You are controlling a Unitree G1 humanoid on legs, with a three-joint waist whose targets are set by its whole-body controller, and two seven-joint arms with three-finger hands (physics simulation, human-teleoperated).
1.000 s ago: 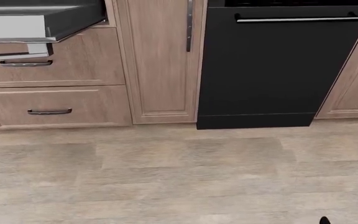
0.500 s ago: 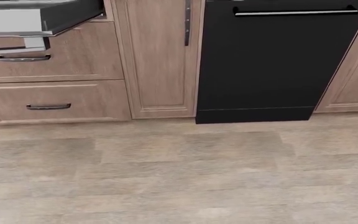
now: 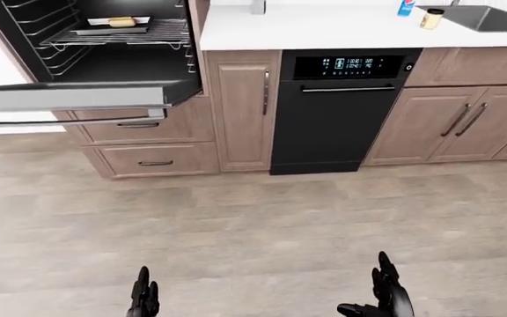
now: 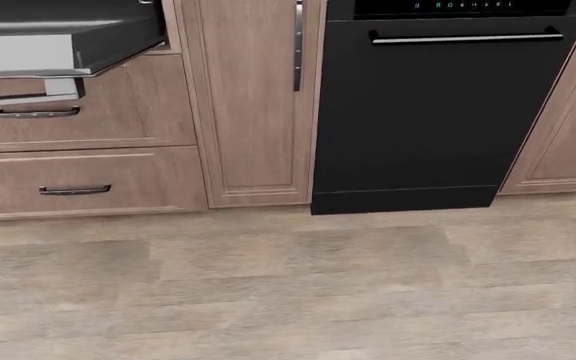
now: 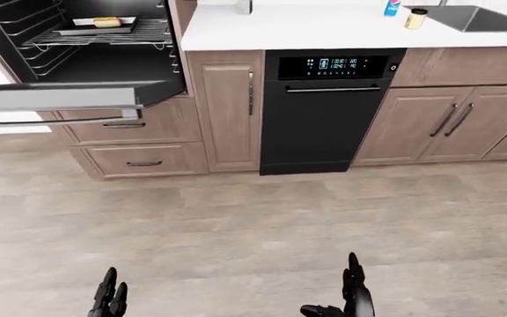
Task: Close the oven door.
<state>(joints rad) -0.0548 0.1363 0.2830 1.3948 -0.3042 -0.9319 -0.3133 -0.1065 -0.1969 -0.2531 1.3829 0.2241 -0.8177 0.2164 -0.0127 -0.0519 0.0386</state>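
Note:
The oven (image 3: 112,39) stands open at the upper left of the left-eye view. Its door (image 3: 69,99) lies flat and sticks out over the floor, with a bar handle (image 3: 59,122) along its near edge. Inside, a wire rack holds a tray with food (image 3: 117,23). The door's corner also shows at the top left of the head view (image 4: 58,41). My left hand (image 3: 143,297) and right hand (image 3: 386,294) are low at the bottom of the view, fingers open, empty, far from the door.
A black dishwasher (image 3: 337,112) stands right of a narrow wood cabinet (image 3: 240,112). Two drawers (image 3: 152,155) sit under the oven. A white counter (image 3: 324,26) carries a can, a jar and a sink (image 3: 487,16). Wood floor (image 3: 262,231) lies between me and the cabinets.
The head view has shifted: the cabinets and dishwasher dropped lower in the picture than half a second ago, so the camera has tilted up a little. The oven door has not moved.

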